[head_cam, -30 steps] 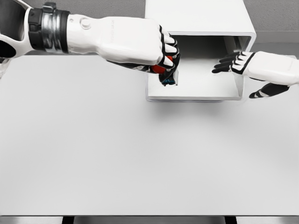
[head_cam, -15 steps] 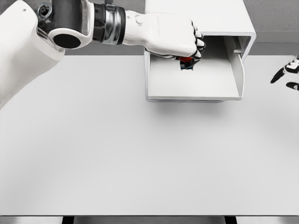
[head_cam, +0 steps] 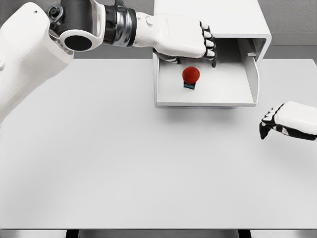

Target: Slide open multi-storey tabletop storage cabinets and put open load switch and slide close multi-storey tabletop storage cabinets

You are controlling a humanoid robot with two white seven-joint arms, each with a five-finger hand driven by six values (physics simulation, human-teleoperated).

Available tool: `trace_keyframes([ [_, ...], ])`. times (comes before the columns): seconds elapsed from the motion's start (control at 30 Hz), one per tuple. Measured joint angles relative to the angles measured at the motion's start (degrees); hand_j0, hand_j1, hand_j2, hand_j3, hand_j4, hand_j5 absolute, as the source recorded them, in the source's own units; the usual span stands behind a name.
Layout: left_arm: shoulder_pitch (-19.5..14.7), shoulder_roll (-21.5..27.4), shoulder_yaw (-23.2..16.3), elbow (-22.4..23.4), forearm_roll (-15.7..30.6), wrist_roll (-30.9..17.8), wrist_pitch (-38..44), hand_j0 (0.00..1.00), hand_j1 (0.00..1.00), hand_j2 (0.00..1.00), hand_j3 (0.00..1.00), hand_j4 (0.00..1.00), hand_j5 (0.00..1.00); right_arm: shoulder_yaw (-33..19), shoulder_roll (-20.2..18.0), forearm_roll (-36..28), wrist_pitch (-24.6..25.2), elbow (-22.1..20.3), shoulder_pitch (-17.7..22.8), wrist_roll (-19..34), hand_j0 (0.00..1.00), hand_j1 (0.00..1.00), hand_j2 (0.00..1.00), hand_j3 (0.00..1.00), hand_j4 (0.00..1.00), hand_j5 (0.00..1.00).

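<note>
White table (head_cam: pixel 124 163) | load switch (head_cam: pixel 190 77) upright in open drawer (head_cam: pixel 250 84) — red knob up | left robot hand (head_cam: pixel 198 42) released

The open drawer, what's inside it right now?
One red-knobbed switch sits in the drawer, untouched. The left robot hand covers the back left corner, so anything there is hidden.

Red-capped switch (head_cam: pixel 190 76), white drawer (head_cam: pixel 208 94)
</note>
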Motion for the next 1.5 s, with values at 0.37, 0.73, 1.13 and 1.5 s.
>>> trace_keyframes([
  [0.37,0.17,11.47,0.35,-11.45,15.41,0.0,0.0,1.0,1.0,1.0,1.0,1.0,1.0,3.98,0.36,0.5,0.04,-1.78,-3.51,-0.01,0.5,0.5,0.5,0.5,0.5,0.5],
  [0.73,9.05,40.26,2.01,-19.6,27.05,-0.01,-0.04,1.0,1.0,1.0,1.0,1.0,1.0,12.04,1.33,0.55,0.01,-1.89,-10.46,0.0,0.59,0.59,0.59,0.59,0.59,0.59],
  [1.13,11.51,37.4,1.6,-15.39,27.15,0.0,-0.02,1.0,1.0,1.0,1.0,1.0,1.0,17.89,3.32,1.47,0.01,-1.49,-17.58,0.0,0.58,0.58,0.58,0.58,0.58,0.58],
  [1.5,11.25,36.69,0.97,-13.29,26.96,0.0,0.0,1.0,1.0,1.0,1.0,1.0,1.0,19.21,4.74,2.73,0.0,3.21,-21.71,0.01,0.59,0.59,0.59,0.59,0.59,0.59],
])
